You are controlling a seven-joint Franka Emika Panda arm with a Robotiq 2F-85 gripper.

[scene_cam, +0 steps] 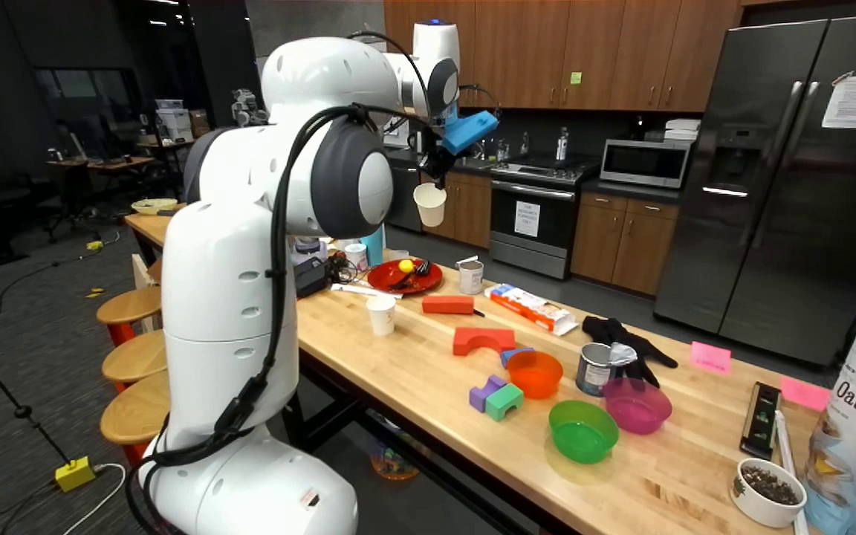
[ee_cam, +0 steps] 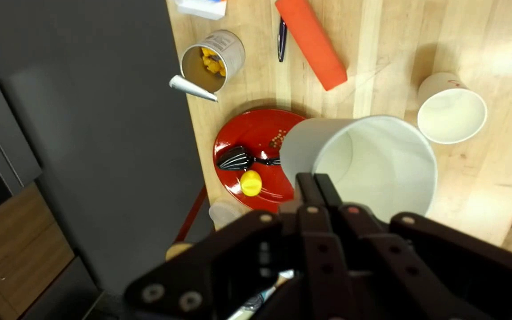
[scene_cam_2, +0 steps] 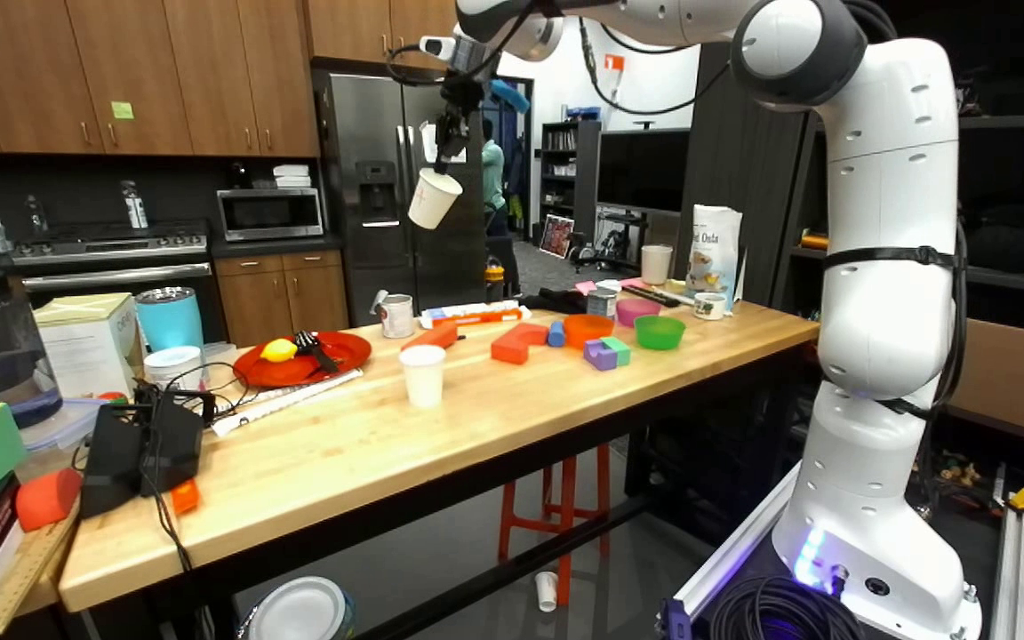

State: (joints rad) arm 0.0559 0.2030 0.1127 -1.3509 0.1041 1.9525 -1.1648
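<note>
The wrist view shows a white cup (ee_cam: pixel 385 164) with a big round mouth. Its inside is smooth and creamy, and it gets thinner toward the bottom. The tool (ee_cam: pixel 313 178) is pinched together on the cup's rim. In both exterior views the cup hangs tipped in the air, up above the table (scene_cam_2: pixel 494 400). In an exterior view its side has a small, faint red mark.

Down on the table stands one more cup (ee_cam: pixel 451 116), upright. There is one red plate (ee_cam: pixel 256 129), with one yellow thing (ee_cam: pixel 250 183) and some black kitchen things (ee_cam: pixel 236 158) on it; I can't tell how many black ones.

In an exterior view I count one long red block (scene_cam: pixel 447 305), one red arch (scene_cam: pixel 484 339), one blue block (scene_cam: pixel 511 357), one purple block (scene_cam: pixel 481 397) and one green block (scene_cam: pixel 504 402). Near them are one orange bowl (scene_cam: pixel 535 375), one green bowl (scene_cam: pixel 582 432) and one pink bowl (scene_cam: pixel 637 406). The table also holds two metal cans (scene_cam: pixel 471 279), one black glove (scene_cam: pixel 614 331), two pink notes (scene_cam: pixel 710 357) and one oats bag (scene_cam: pixel 855 423).
</note>
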